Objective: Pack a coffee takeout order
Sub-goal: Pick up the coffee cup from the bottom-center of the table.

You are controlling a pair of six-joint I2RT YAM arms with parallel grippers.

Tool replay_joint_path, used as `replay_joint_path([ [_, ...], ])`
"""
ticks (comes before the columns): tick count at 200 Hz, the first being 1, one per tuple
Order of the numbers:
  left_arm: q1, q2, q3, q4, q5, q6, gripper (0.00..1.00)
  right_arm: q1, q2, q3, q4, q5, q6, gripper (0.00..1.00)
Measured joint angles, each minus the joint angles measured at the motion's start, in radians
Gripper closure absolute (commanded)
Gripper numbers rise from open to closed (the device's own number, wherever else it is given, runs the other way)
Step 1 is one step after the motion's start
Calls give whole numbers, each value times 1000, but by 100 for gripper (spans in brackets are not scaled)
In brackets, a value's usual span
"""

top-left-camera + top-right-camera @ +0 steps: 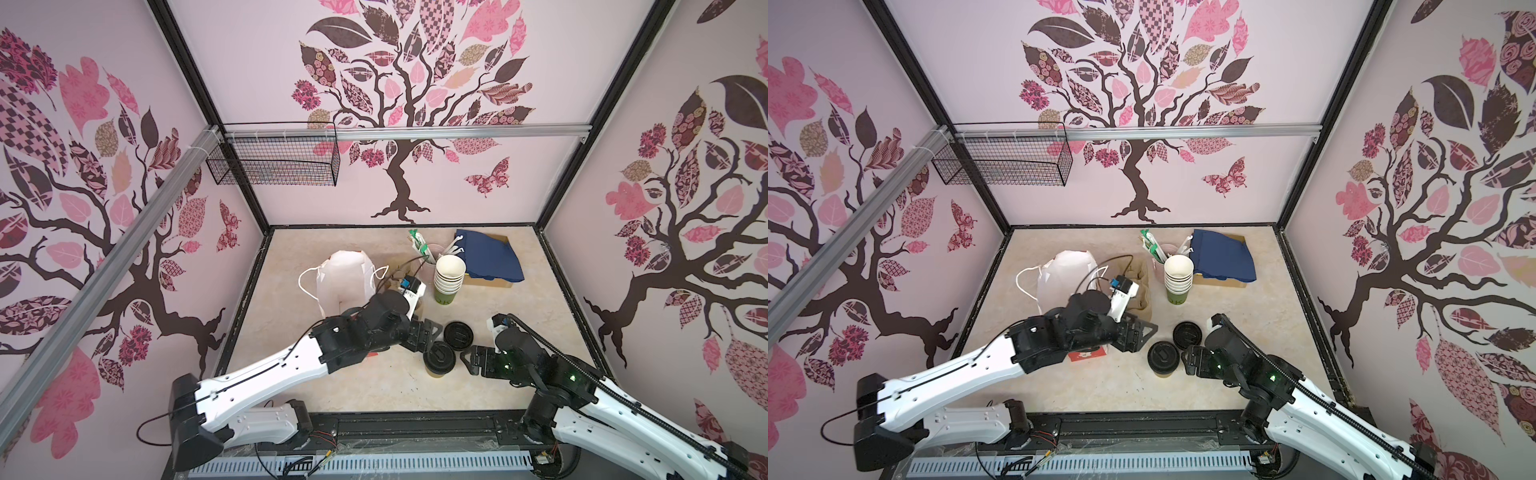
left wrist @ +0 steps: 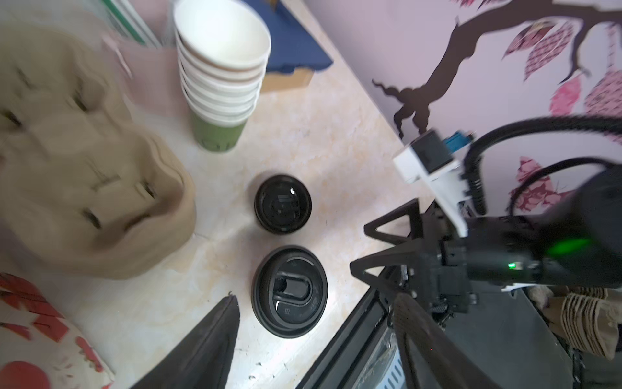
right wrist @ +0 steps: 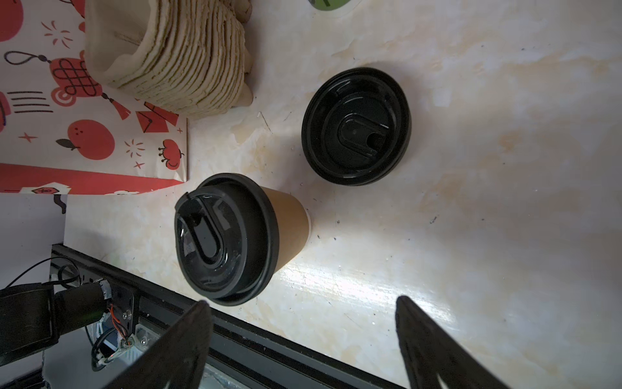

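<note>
Left gripper [image 1: 1147, 337] and right gripper [image 1: 1185, 360], jaws spread, flank the lidded cup [image 1: 1163, 356].

cup [image 1: 438, 360] before loose lid [image 1: 458, 333] | cup stack [image 1: 449, 278] behind both

White-shelled left arm [image 1: 266, 365], matching right arm [image 1: 602, 419], black joints [image 1: 374, 320], black cables [image 2: 538, 123], green lights [image 2: 568, 246]

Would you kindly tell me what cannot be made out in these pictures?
- Paper cup: contents hidden by its black lid.
- Pulp carrier: blurred in the left wrist view; the left arm partly covers it in both top views.
- Red-patterned bag: mostly under that arm in a top view; cut by the edge in both wrist views.
</note>
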Motion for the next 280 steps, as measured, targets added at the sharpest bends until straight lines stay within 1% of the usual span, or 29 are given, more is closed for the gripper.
replay_joint_path([
  [24, 2, -100, 80, -29, -107, 90, 21, 0, 31, 16, 8, 6, -16, 12],
  [39, 4, -153, 128, -61, -204, 153, 19, 0, 46, 26, 15, 11, -23, 12],
  [59, 16, -188, 181, -110, -346, 216, 17, 0, 58, 30, 26, 14, -26, 12],
  [72, 41, -198, 205, -152, -425, 244, 17, 0, 68, 30, 31, 16, -30, 11],
  [86, 108, -210, 214, -199, -477, 256, 17, 0, 83, 31, 38, 18, -38, 11],
  [99, 201, -217, 214, -242, -489, 255, 17, 0, 101, 39, 41, 18, -47, 11],
  [116, 348, -238, 211, -282, -485, 252, 15, 0, 127, 59, 46, 18, -63, 10],
  [135, 513, -292, 191, -299, -473, 243, 14, 0, 157, 81, 56, 17, -84, 9],
  [146, 593, -321, 173, -309, -463, 232, 13, 0, 176, 96, 58, 17, -99, 9],
  [169, 766, -390, 101, -330, -433, 205, 12, 0, 223, 129, 66, 17, -136, 8],
  [190, 878, -440, -6, -348, -412, 159, 11, 0, 257, 145, 75, 16, -167, 8],
  [209, 929, -483, -119, -378, -407, 85, 11, 0, 297, 160, 74, 9, -200, 7],
  [237, 937, -565, -249, -445, -424, -27, 12, 0, 372, 212, 63, -19, -249, 6],
  [257, 937, -637, -301, -494, -441, -92, 15, 8, 415, 240, 59, -36, -277, 4],
  [280, 937, -719, -317, -510, -452, -122, 17, 42, 463, 274, 45, -32, -296, 2],
])
